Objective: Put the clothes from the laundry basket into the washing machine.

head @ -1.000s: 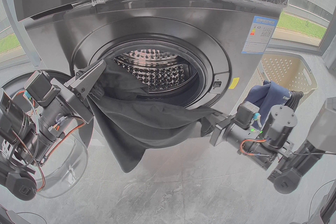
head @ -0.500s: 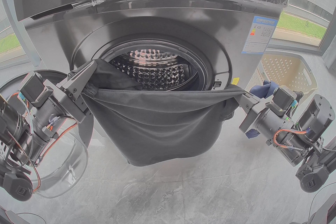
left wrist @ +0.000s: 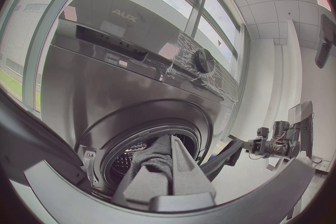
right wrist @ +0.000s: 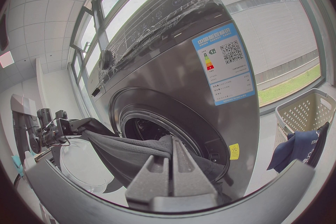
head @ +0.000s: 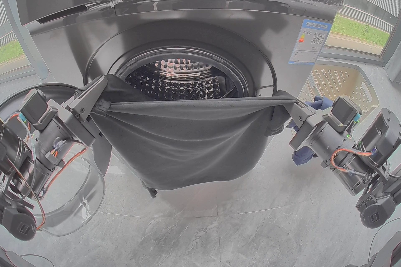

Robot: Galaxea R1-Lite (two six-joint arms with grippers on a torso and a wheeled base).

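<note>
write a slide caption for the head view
Left hand and right hand hold a dark grey cloth garment taut before the open grey metal washing machine.

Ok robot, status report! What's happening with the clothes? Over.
Left gripper and right gripper both shut on dark garment, stretched before washing machine opening. Blue clothes in laundry basket. Door open; garment hangs outside drum.

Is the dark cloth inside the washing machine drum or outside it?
Outside. The dark cloth hangs spread before the open drum, stretched between the left pincer and the right pincer, each shut on one end.
</note>
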